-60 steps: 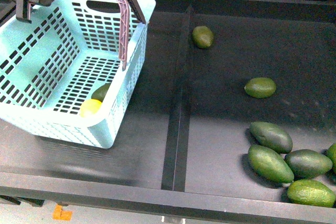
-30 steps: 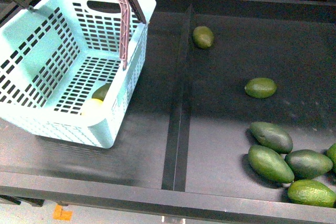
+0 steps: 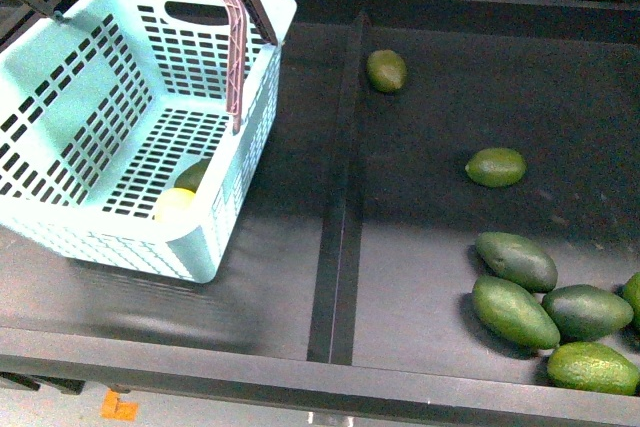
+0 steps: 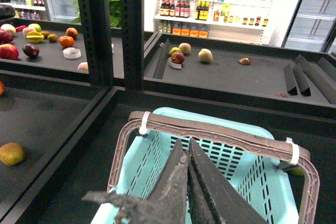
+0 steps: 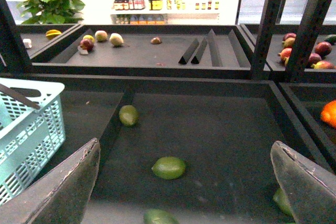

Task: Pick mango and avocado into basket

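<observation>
Front view showed the mango (image 3: 173, 204) and an avocado (image 3: 193, 175) lying inside the basket (image 3: 60, 97), so the job looked done, with the left gripper (image 4: 186, 153) pinched together and the right gripper (image 5: 184, 182) spread wide, holding nothing.

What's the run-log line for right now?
mango: in basket | avocado: in basket beside mango | left gripper: shut, empty, clear of basket | right gripper: open, empty

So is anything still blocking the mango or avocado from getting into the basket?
Nothing visible: the mango and an avocado already lie on the floor of the basket, in its near corner.
</observation>
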Controlling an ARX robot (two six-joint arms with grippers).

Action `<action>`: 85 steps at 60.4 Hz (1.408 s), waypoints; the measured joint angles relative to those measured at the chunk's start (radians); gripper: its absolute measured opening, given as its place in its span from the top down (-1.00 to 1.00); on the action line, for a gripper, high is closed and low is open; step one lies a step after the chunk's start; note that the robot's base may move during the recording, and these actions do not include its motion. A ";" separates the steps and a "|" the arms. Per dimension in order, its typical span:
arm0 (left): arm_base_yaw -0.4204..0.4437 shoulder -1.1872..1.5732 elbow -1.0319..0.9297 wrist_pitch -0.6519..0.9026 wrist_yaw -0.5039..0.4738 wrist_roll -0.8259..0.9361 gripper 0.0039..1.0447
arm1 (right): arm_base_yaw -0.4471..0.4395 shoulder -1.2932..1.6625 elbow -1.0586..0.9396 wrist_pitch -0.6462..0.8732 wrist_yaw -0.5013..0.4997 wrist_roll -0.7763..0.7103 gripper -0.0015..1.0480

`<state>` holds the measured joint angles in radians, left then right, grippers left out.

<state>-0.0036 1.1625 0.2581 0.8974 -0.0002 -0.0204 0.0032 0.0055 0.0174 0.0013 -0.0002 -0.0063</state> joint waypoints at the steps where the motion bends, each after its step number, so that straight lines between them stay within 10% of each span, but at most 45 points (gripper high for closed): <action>1: 0.000 -0.012 -0.011 -0.001 0.000 0.001 0.97 | 0.000 0.000 0.000 0.000 0.000 0.000 -0.83; 85: 0.000 -0.895 -0.243 -0.629 0.000 0.009 0.97 | 0.000 0.000 0.000 0.000 0.000 0.000 -0.83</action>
<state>-0.0032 0.2676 0.0147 0.2680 0.0002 -0.0113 0.0032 0.0055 0.0174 0.0013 0.0002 -0.0063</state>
